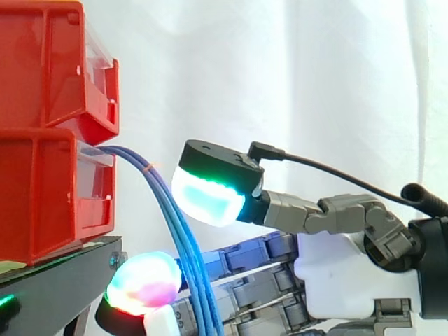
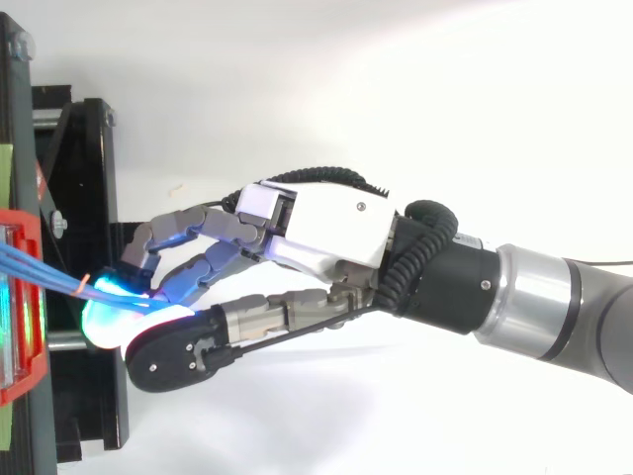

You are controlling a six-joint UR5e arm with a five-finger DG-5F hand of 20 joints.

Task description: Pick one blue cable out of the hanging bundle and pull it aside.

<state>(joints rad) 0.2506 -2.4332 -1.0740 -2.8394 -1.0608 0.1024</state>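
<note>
Plainly, the blue cables (image 1: pixel 183 238) leave the lower red bin (image 1: pixel 49 189) at the left, arc right, then drop as one tight bundle whose long axis is nearly upright. The hand (image 1: pixel 350 280) reaches in level from the right, straddling that drop. Its fingers (image 1: pixel 245 255) pass on the far side of the bundle, so one glowing pad (image 1: pixel 143 283) lies left of it, low by the black stand (image 1: pixel 56 269). The thumb (image 1: pixel 210 196) sits higher, on the bundle's right. Whether the thumb touches the strands or is just beside them I cannot tell. The hand is spread, thumb and fingers apart, with the whole bundle in the gap and no single cable pinched. Taking one strand probably means closing across the bundle's axis, then drawing right, away from the bin.
</note>
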